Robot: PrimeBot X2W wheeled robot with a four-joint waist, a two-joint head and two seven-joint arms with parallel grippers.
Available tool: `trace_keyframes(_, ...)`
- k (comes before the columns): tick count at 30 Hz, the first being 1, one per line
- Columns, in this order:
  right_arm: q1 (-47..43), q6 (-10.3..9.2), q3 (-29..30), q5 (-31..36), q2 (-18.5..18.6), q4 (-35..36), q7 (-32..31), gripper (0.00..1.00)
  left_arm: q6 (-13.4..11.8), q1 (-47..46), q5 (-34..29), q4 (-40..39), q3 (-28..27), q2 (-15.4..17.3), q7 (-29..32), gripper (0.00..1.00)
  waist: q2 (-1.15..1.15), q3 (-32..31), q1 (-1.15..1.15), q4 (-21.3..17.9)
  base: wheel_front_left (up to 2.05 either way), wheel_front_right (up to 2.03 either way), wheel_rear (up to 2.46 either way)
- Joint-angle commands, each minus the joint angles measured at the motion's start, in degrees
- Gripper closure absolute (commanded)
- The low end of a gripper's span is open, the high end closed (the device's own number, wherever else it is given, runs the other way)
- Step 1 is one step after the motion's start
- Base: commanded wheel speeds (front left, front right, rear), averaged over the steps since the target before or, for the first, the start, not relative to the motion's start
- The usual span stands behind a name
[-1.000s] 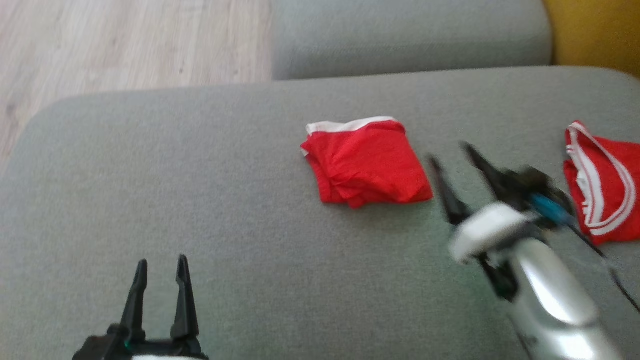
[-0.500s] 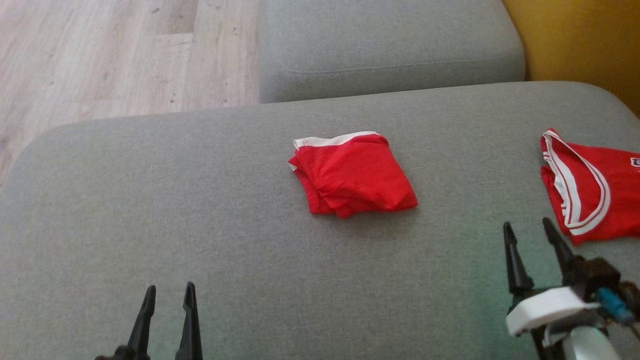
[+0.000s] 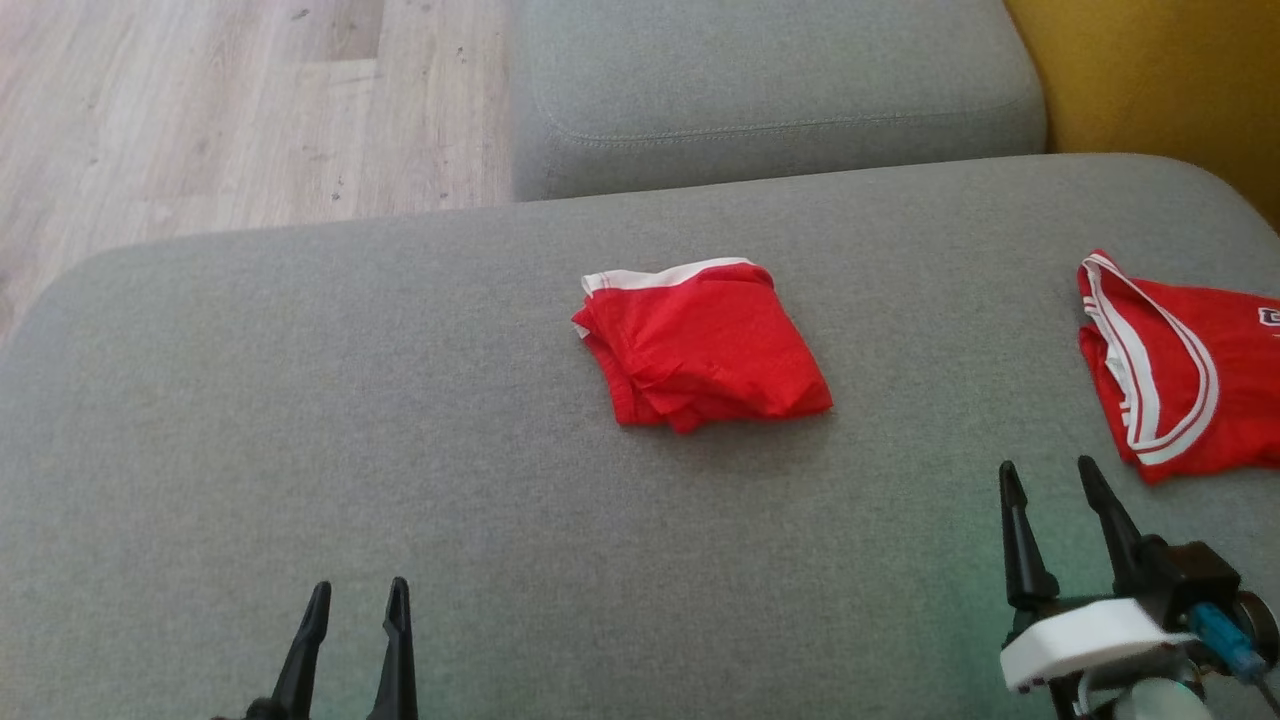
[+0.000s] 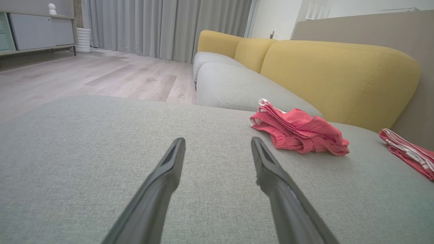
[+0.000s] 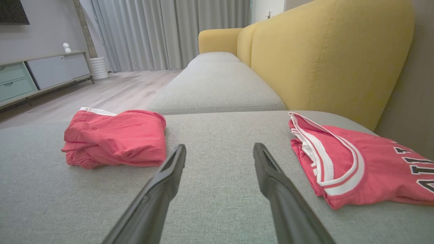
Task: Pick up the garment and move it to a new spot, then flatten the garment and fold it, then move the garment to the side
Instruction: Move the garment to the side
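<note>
While both arms sit low over the near edge of the grey seat cushion [image 3: 300, 420], neither has hold of anything. The left gripper [image 3: 360, 585], at near left, has its two dark fingers spread wide over bare fabric. The right gripper [image 3: 1046, 466], at near right, is spread just as wide and is also empty. Farther on, about the middle of the cushion, lies the red garment [image 3: 705, 345]. It is folded into a compact, slightly rumpled packet with a white band along its far edge, and it is well apart from both grippers. At the right, near the right gripper's fingertips, a red jersey [image 3: 1180, 370] with white trim lies flat, apart from the garment. Beyond come a second grey cushion [image 3: 770, 80], a yellow backrest [image 3: 1150, 70] at far right and pale wood floor [image 3: 200, 100] at far left.
</note>
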State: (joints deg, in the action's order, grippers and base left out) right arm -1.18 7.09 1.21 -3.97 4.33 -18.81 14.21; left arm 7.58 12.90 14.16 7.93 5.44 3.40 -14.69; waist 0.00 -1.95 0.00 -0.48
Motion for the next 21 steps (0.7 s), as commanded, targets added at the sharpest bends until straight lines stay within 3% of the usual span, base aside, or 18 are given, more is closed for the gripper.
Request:
trace_keyframes(1, 2.55, 0.4, -1.11, -0.85, 0.02, 1.88, 0.78, 0.0, -0.1, -2.28, 0.32, -1.44, -1.4, 0.48, -0.3, 0.0, 0.0, 0.21, 0.0, 0.26, 0.0, 0.0, 0.0)
trace_keyframes(5, 7.13, 0.4, -3.55, -5.78, -0.3, 1.76, -0.23, 0.0, -0.1, -2.65, 0.57, -1.67, -1.12, 0.47, -0.3, 0.0, 0.0, 1.33, 0.0, 0.56, 0.0, 0.0, 0.0)
trace_keyframes(9, 15.75, 0.4, -4.52, -13.21, -0.1, 2.42, -9.43, 0.0, -0.09, -4.07, 0.85, -2.2, 0.08, 0.74, -0.3, 0.0, 0.0, 4.65, 0.0, 1.28, 0.0, 0.0, 0.0)
trace_keyframes(12, 20.85, 0.4, -4.01, -14.48, 0.37, 1.9, -14.26, 0.0, -0.09, -5.63, 1.11, -2.45, 0.87, 1.0, -0.3, 0.0, 0.0, 6.98, 0.0, 2.09, 0.0, 0.0, 0.0)
trace_keyframes(21, 37.53, 0.4, -1.88, -18.71, -0.8, -13.15, -32.83, 0.0, -0.09, -13.04, 2.35, -1.5, 5.9, 1.06, -0.3, 0.0, 0.0, 15.03, 0.0, 8.96, 0.0, 0.0, 0.0)
